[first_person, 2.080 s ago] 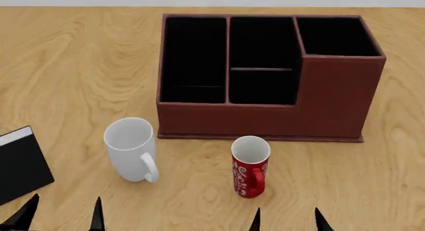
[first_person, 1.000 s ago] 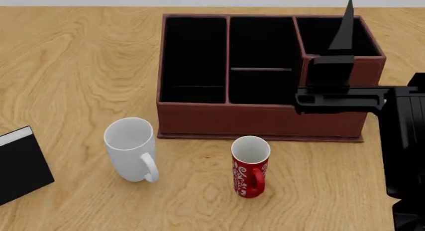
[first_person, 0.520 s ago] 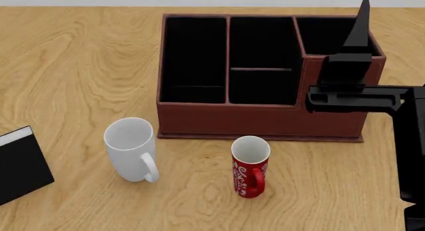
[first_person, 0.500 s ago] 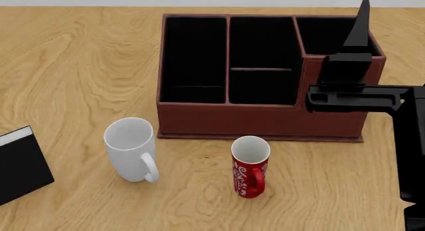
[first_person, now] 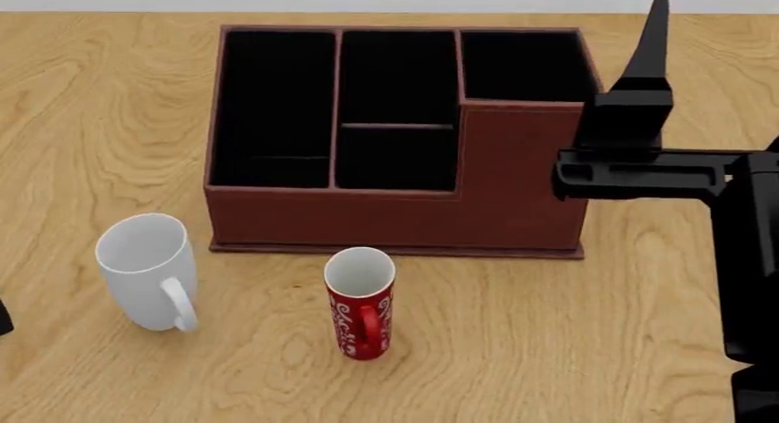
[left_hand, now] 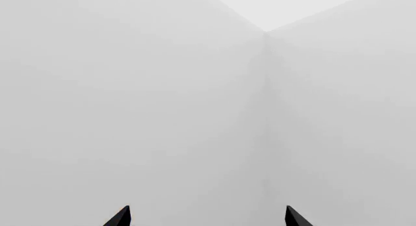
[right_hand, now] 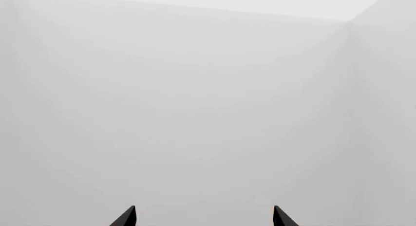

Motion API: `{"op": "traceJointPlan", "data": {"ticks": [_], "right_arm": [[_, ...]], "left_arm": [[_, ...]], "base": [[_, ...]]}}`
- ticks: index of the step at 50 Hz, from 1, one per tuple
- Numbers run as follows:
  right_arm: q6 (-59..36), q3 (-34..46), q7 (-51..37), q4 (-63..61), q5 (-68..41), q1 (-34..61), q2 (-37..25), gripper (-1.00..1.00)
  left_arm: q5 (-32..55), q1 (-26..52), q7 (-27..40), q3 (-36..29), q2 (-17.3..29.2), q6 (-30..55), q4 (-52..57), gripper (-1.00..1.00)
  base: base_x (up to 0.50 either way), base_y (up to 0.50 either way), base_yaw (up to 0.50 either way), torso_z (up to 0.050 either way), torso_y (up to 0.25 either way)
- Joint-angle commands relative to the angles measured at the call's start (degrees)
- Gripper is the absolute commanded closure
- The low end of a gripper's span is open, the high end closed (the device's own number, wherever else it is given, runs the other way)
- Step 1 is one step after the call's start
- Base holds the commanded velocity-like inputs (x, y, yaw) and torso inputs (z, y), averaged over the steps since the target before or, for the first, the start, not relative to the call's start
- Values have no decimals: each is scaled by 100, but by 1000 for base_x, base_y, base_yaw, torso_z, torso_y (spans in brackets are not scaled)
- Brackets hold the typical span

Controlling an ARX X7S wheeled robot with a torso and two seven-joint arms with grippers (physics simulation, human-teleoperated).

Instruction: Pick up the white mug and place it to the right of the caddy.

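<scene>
View has shifted right; white mug stands left of caddy

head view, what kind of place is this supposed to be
Probably a simulated desk or office worktop: a wood-grain table holds a reddish-brown leather-look desk caddy with black-lined compartments, plus a white mug and a red mug. Behind are plain pale walls.

White mug stands upright left of the red mug (both before the caddy) — untouched.
</scene>
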State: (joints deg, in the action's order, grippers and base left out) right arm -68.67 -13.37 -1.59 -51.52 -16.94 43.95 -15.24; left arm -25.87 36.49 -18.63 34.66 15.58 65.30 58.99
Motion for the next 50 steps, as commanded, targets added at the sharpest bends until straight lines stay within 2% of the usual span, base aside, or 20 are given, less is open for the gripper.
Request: {"op": "traceJointPlan", "data": {"ticks": [1,50], "right_arm": [[24,12,-55,27,-39,-1,21,-100],[-1,-41,-110,4,-290,-35,1,-100]], "left_arm": [[-218,49,-152,-34,-70,-68,-19,-100],[-469,175,-430,-50,-286,-328,-150,-100]], "base": [[0,0,0,0,0],[211,0,0,0,0]]}}
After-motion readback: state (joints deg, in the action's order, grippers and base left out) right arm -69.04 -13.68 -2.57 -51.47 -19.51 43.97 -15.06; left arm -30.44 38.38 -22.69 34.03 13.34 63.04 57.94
